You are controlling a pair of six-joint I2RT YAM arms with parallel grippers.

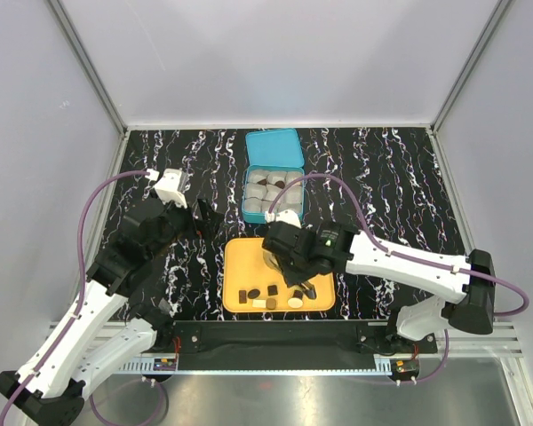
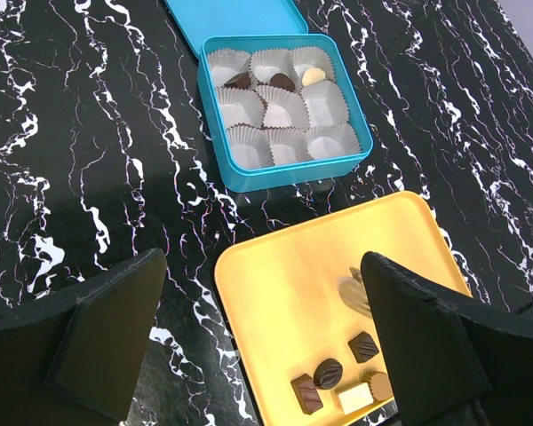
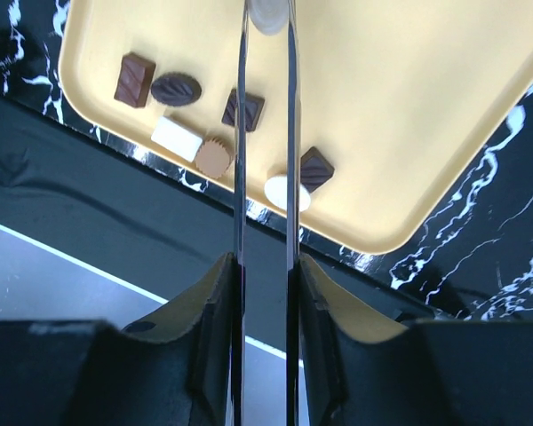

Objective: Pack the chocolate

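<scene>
**Item 1. Right gripper** [image 3: 266, 27]: my black fingers hold a pair of thin metal tongs, with no chocolate between the tips. The tips sit at the very edge of my wrist view, so their being empty is my judgement, not seen whole. The gripper is poised over the orange rectangular plastic tray [image 1: 249, 257].

**Item 2. Left gripper** [image 2: 262, 293]: my broad black fingers are spread wide with nothing between them. It hangs over the black white-veined table [image 1: 382, 177], off the tray's left side.

**Item 3. Loose chocolates, along the tray's near edge:**
- dark rectangle [image 3: 134, 79]
- dark oval [image 3: 176, 89]
- dark square [image 3: 242, 110]
- white bar [image 3: 177, 138]
- tan fluted round [image 3: 214, 160]
- white oval [image 3: 287, 193]
- second dark square [image 3: 316, 169]

**Item 4. Teal square tin** [image 2: 284, 173]: its lid [image 1: 274, 146] lies flat beyond it, and it holds nine white pleated paper cups [image 2: 284, 106]. The far row is filled with two dark pieces [image 2: 238, 82] and one cream piece [image 2: 313, 77]. The middle and near rows are empty.

**Relation.** The tin lies just past the tray's far edge, straight ahead of my right gripper and away from my bases. Its near row of cups is closest to me. My right arm holds the tongs and is the nearer one, while my left stands aside. The held tongs are long, with no chocolate in them yet. I judge the carry must clear the tin's near wall.
</scene>
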